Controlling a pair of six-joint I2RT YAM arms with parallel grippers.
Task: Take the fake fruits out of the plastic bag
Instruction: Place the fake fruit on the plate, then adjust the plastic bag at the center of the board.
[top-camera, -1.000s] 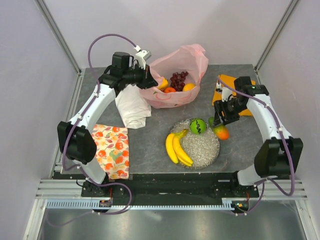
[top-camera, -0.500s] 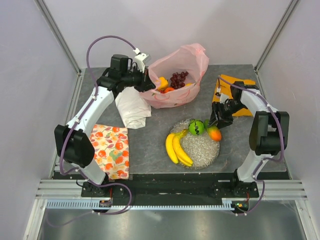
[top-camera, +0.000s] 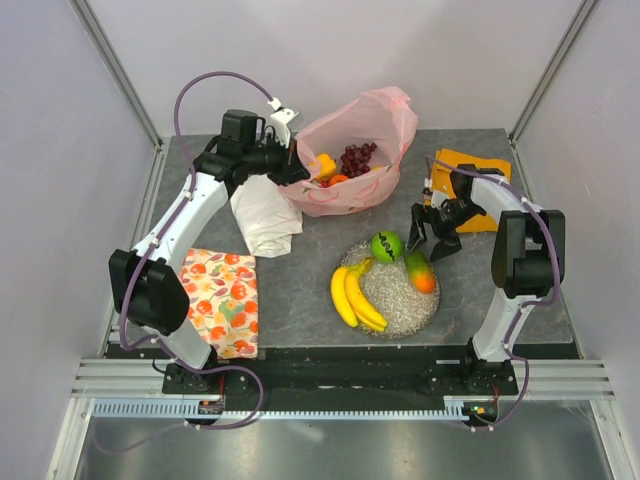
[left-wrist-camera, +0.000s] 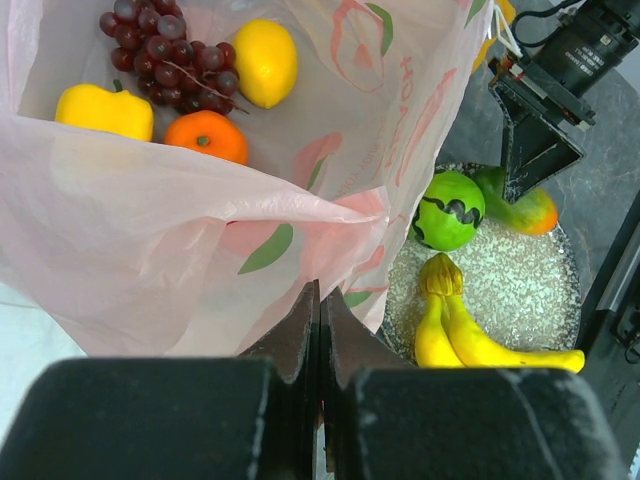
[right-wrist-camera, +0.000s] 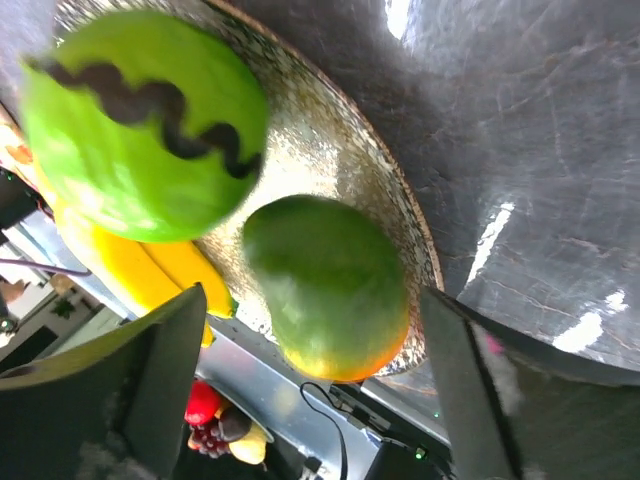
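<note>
Grey table (top-camera: 290, 290), pale walls (top-camera: 60, 150), pink plastic bag (top-camera: 340, 195)

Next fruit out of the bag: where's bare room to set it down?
On the silver dish, only the near part between the banana bunch and the mango is bare; its far rim is crowded by the green round fruit and the right gripper. Bare table lies between the white cloth and the dish.

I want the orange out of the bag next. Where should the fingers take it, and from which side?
Grip the orange across its round middle, coming straight down through the open mouth of the pink plastic bag. Probably best: its top is bare, the bag wall hides its lower edge, and the grapes and a blocky yellow fruit crowd two sides.
</note>
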